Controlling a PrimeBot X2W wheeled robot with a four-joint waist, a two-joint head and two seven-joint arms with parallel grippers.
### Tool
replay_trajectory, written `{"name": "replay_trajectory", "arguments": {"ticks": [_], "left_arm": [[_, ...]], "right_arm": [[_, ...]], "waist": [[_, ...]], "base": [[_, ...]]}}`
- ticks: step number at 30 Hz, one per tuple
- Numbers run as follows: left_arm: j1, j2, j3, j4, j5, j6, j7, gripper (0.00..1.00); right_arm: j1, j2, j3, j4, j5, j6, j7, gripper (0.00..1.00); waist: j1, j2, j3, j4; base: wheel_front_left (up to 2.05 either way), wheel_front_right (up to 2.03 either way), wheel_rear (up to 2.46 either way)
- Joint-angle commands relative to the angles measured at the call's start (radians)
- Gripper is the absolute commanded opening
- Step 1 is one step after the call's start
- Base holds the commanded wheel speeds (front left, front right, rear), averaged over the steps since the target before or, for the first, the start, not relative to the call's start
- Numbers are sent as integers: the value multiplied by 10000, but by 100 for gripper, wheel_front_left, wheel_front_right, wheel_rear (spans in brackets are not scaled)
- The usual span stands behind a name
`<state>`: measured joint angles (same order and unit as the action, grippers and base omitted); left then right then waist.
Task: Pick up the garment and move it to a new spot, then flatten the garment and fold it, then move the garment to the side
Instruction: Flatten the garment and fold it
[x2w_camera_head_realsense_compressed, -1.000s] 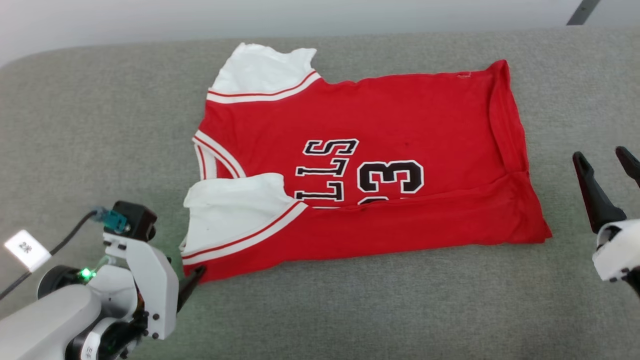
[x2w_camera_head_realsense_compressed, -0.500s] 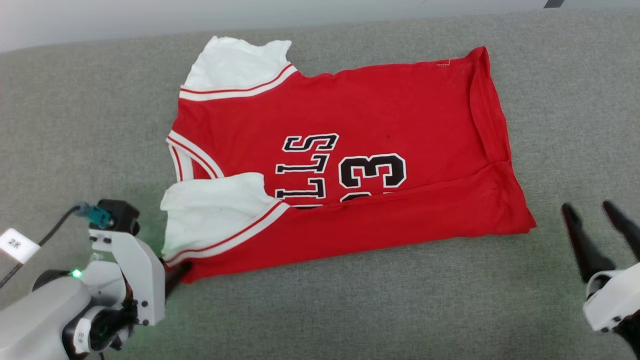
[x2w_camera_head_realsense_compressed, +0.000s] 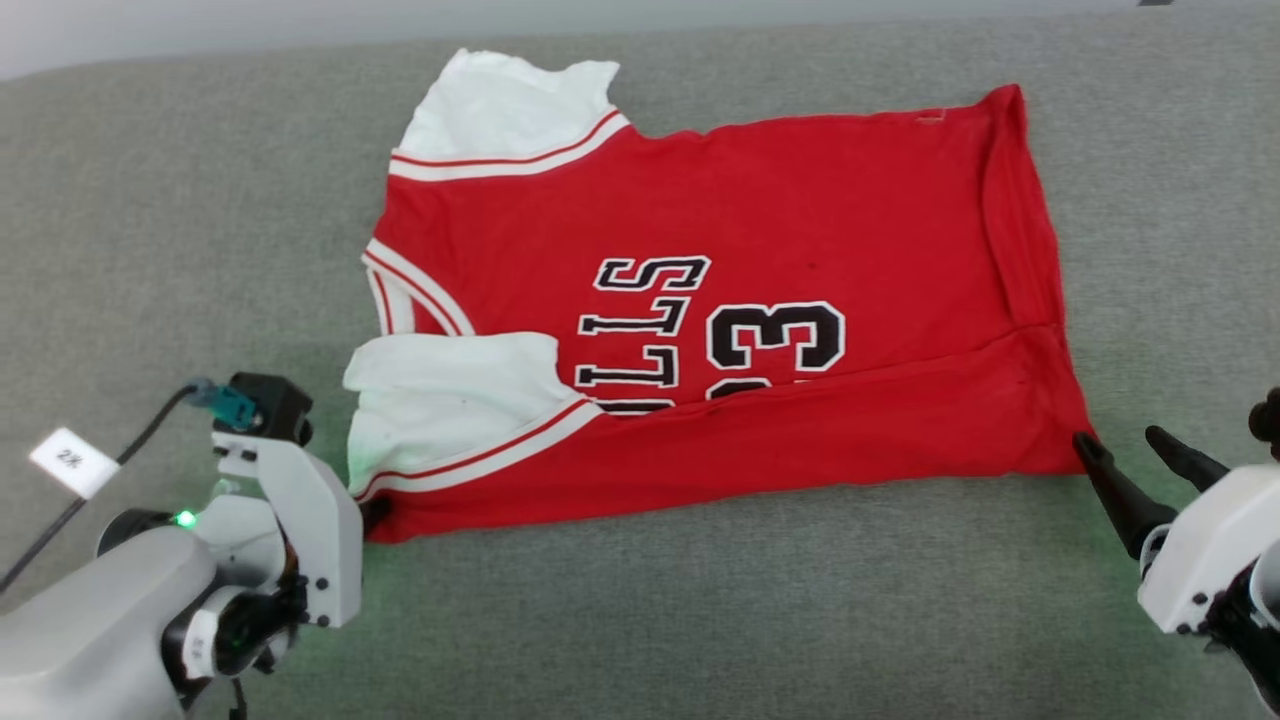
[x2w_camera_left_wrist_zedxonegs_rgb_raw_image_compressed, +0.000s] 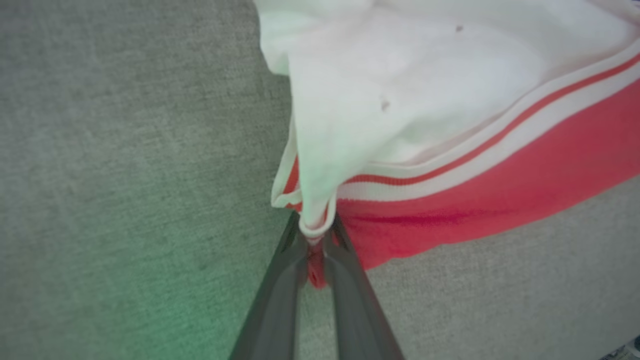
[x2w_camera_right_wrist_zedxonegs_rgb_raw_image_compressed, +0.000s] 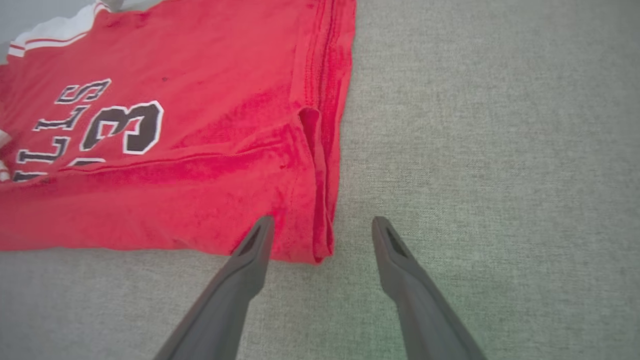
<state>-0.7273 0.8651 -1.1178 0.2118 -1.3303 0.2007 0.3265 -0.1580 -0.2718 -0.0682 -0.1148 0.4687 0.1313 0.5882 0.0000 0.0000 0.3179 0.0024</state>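
The garment (x2w_camera_head_realsense_compressed: 760, 210) is a bright red T-shirt with white sleeves and black lettering. It lies flat on the grey cloth surface (x2w_camera_head_realsense_compressed: 160, 200), its near long edge folded over. My left gripper (x2w_camera_left_wrist_zedxonegs_rgb_raw_image_compressed: 315, 232) is shut on the garment's (x2w_camera_left_wrist_zedxonegs_rgb_raw_image_compressed: 500, 165) near-left corner, where white sleeve trim and red cloth bunch between the fingers. In the head view that gripper (x2w_camera_head_realsense_compressed: 375, 515) sits at the shirt's lower-left corner, a dark fingertip showing past the wrist. My right gripper (x2w_camera_right_wrist_zedxonegs_rgb_raw_image_compressed: 322, 222) is open, its fingers straddling the garment's (x2w_camera_right_wrist_zedxonegs_rgb_raw_image_compressed: 200, 190) near-right hem corner. In the head view the right gripper (x2w_camera_head_realsense_compressed: 1120, 438) sits just right of that corner.
Grey cloth surface (x2w_camera_right_wrist_zedxonegs_rgb_raw_image_compressed: 500, 125) stretches free on all sides of the shirt, widest to the left and along the near edge. A pale wall strip (x2w_camera_head_realsense_compressed: 200, 30) runs along the far edge. A cable with a white tag (x2w_camera_head_realsense_compressed: 68, 462) hangs off my left arm.
My left gripper has closed on the shirt's near-left corner. My right gripper has moved in to the near-right hem corner, still open. The head camera has shifted a little.
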Motion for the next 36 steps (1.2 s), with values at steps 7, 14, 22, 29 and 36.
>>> {"name": "replay_trajectory", "arguments": {"ticks": [7,14,22,29,36], "left_arm": [[81,-767,-422,31,230,-137,193,0],[-15,-974,-423,182,261,-260,118,0],[67,-893,-360,318,176,-339,53,0],[98,-395,-273,-277,68,-66,252,0],[166,357,-258,-1459,48,620,665,0]], "right_arm": [[-1055,-126,220,1609,-195,-9,765,100],[-1842,-2,466,3192,-400,-11,1215,5],[-2104,-294,577,3625,-316,-13,1411,0],[-1834,-670,499,3067,-25,-13,1582,0],[-1279,-978,442,2279,403,-13,2141,0]], "waist": [[0,0,180,477],[0,0,267,658],[0,0,135,668],[0,0,-184,585],[0,0,-481,541]], "base": [[0,0,0],[0,0,0],[0,0,0],[0,0,0],[0,0,0]]}}
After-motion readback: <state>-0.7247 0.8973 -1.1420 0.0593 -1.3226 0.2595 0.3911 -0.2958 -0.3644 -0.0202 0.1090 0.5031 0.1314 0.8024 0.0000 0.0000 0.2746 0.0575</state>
